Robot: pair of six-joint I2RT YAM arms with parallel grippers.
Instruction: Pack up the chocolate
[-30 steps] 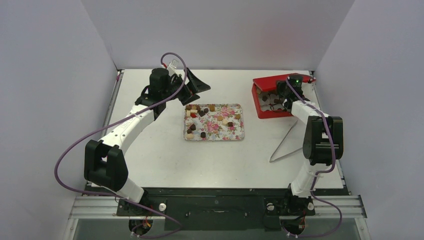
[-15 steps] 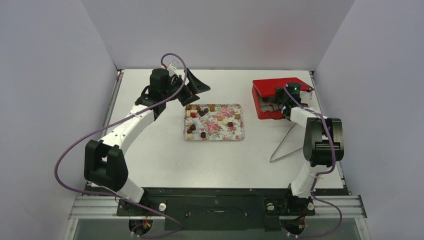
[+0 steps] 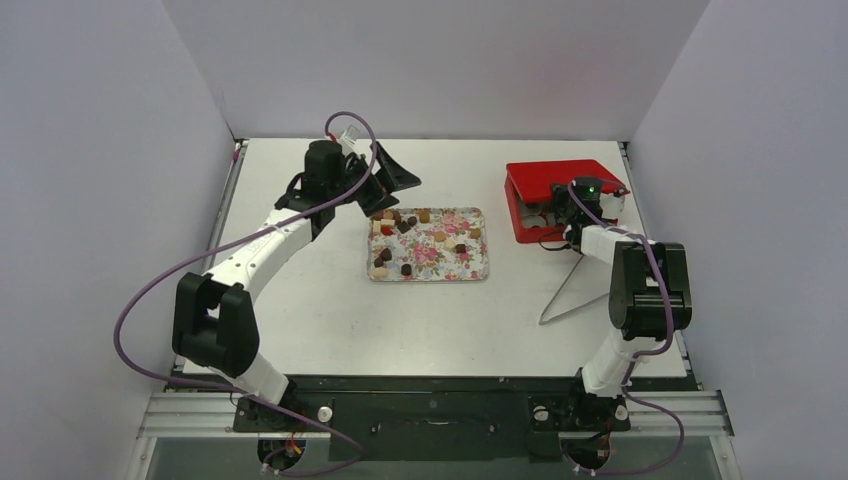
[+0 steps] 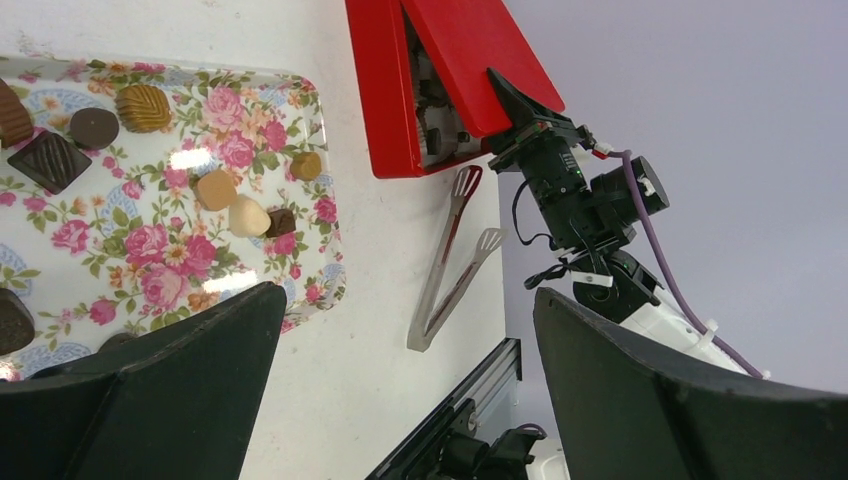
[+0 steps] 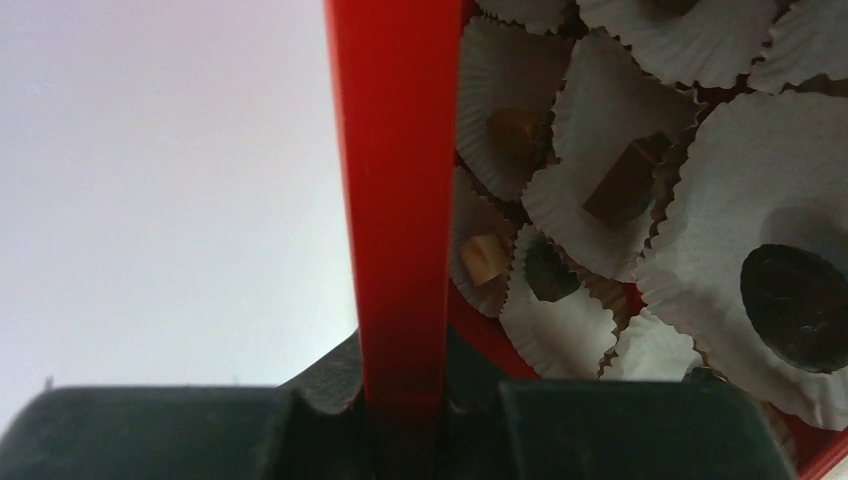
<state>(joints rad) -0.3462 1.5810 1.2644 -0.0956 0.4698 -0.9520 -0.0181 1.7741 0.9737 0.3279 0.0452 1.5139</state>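
Several loose chocolate pieces (image 3: 424, 215) lie on the flower-patterned tray (image 3: 428, 270); in the left wrist view they (image 4: 215, 190) are brown, tan and cream. More chocolate (image 5: 795, 300) sits in white paper cups (image 5: 610, 110) inside the red box (image 3: 520, 215). My right gripper (image 5: 400, 420) is shut on the edge of the box's red lid (image 5: 395, 200), which hangs tilted low over the box (image 4: 385, 100). My left gripper (image 3: 385, 185) is open and empty, hovering above the tray's far left corner.
Metal tongs (image 3: 565, 290) lie on the white table between the box and my right arm's base, also in the left wrist view as tongs (image 4: 455, 265). Grey walls enclose the table on three sides.
The right gripper has swung the red lid down over the box, hiding most of the inside. The left arm shifted only slightly, its gripper still open.
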